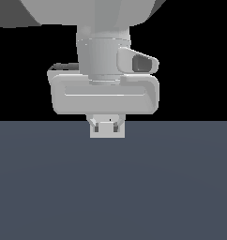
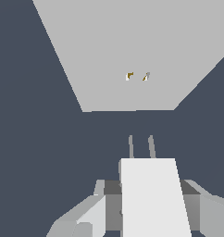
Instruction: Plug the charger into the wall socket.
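Grasping the charger [image 2: 153, 194], the end effector [image 2: 151, 203] faces the wall socket [image 2: 132, 51]; next, its prongs must line up with the socket's holes.

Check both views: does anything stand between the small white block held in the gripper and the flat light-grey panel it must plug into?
Nothing visible does. In the wrist view the small white charger block sits between the gripper's fingers, its two prongs aimed at the flat light-grey wall socket panel. Only bare dark floor shows in the gap between them.
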Available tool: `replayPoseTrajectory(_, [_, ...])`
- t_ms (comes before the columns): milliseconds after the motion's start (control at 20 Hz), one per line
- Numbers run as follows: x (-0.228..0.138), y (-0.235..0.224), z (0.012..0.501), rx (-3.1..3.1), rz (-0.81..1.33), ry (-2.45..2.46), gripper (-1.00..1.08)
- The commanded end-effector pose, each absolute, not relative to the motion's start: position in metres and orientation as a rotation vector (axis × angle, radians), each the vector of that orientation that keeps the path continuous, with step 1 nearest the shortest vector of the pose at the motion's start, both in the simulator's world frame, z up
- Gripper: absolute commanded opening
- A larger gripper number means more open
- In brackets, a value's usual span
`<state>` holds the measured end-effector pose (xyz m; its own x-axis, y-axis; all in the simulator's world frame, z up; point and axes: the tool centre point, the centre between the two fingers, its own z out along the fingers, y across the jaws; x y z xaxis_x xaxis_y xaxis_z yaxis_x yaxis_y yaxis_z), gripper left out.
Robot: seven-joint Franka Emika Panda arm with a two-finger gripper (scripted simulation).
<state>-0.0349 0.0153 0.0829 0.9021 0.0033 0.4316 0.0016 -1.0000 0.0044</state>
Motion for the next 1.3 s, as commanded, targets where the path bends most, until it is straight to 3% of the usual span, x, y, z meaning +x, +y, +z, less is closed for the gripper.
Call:
replayPoseTrajectory(0, [-0.032, 0.015, 0.092, 3.063, 0.693, 0.026, -1.0])
replayPoseTrajectory(800, [-0.025, 0.015, 0.1, 3.069, 0.693, 0.043, -1.0])
replayPoseTrajectory(1250, [0.005, 0.016, 0.1, 3.071, 0.693, 0.042, -1.0])
